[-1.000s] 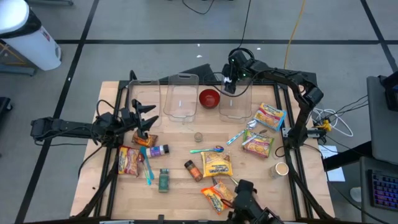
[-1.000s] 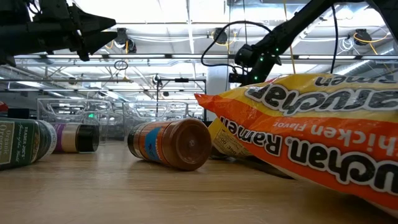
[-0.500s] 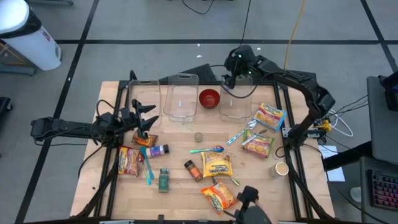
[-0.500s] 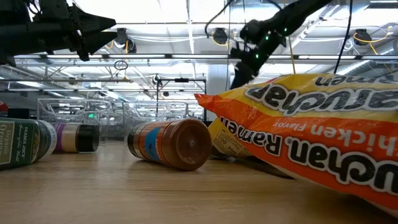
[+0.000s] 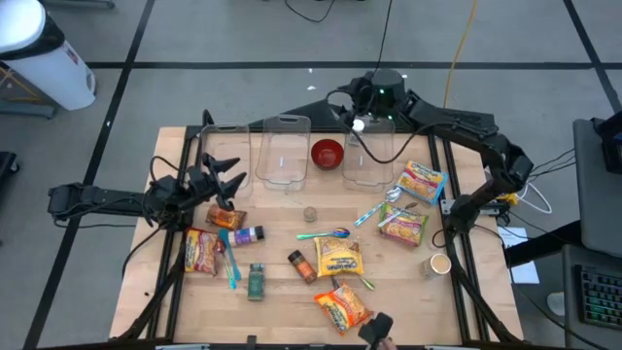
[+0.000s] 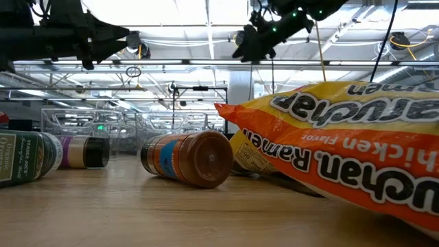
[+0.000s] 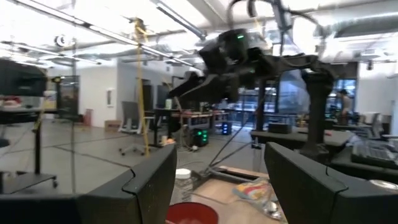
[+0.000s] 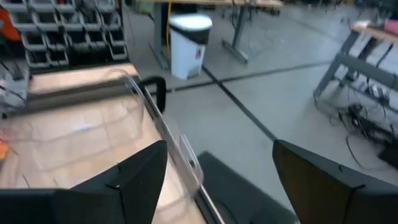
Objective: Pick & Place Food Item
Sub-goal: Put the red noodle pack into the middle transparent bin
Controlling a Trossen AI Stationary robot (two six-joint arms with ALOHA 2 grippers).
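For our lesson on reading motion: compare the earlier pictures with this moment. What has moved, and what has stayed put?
The right gripper has lifted and swung back from above the clear bins toward the table's far edge, fingers open and empty. The left gripper hangs at the table's left side, open as before. The red bowl, ramen packets and jars lie unchanged.

From my remote station, I see a grey floor crossed by dark lines around the wooden table. A white bin stands at one corner. Beyond, overhead strip lights and steel trusses span a workshop of desks and storage racks.
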